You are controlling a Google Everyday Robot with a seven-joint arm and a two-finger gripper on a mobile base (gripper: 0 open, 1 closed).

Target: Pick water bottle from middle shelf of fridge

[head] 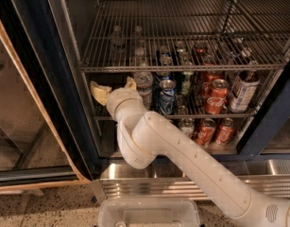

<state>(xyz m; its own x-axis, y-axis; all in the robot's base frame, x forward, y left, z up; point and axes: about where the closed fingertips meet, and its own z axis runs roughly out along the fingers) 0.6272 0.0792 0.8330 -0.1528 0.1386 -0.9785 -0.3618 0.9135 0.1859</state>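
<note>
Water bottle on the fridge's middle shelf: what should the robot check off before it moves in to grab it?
1. Way into the fridge is open: ok, the arm already reaches inside.
2. Water bottle upright on the middle shelf: ok.
3. Gripper open and empty: ok, its fingers are spread with nothing between them.
4. Bottle between the fingers: not ok, the gripper sits to the left of it.
5. Space on the bottle's far side: cannot tell, a blue can stands close on its right.
</note>
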